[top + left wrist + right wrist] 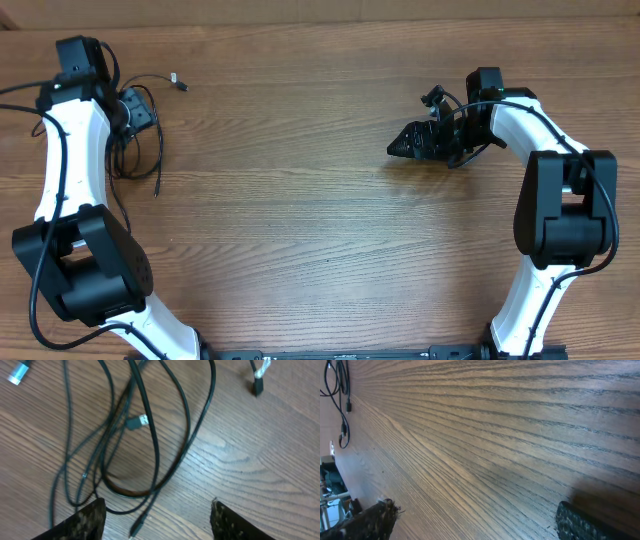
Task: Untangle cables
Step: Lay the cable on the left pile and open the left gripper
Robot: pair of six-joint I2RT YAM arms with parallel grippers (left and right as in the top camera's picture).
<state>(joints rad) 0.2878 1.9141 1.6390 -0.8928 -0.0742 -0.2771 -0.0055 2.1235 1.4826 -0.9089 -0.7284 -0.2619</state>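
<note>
Tabletop [320, 220]: flat, matt wood grain. It will probably let a cord slide when pulled.
Room: almost none of it shows. The right wrist view has only blurred clutter past the table edge, too dim to name.
Left gripper [157, 515]: the landmark. Its fingers stand apart with nothing clamped between them.
Right gripper [475, 515]: well apart from the left gripper, across the table. Its fingers are spread wide over bare wood and hold nothing.
Cables [156, 450]: directly below and just beside the left gripper, lying in loose overlapping loops of thin black cord.
Handling: judged light, limp and smooth. A pulled strand will likely drag any cord crossing it. Best taken on one free strand just behind a plug, or on the plug body, and never at a crossing.
USB-type plug [136, 422]: below the left gripper, inside the loops.
Silver-tipped plug [17, 372]: off to one side of the left gripper, clear of the loops.
</note>
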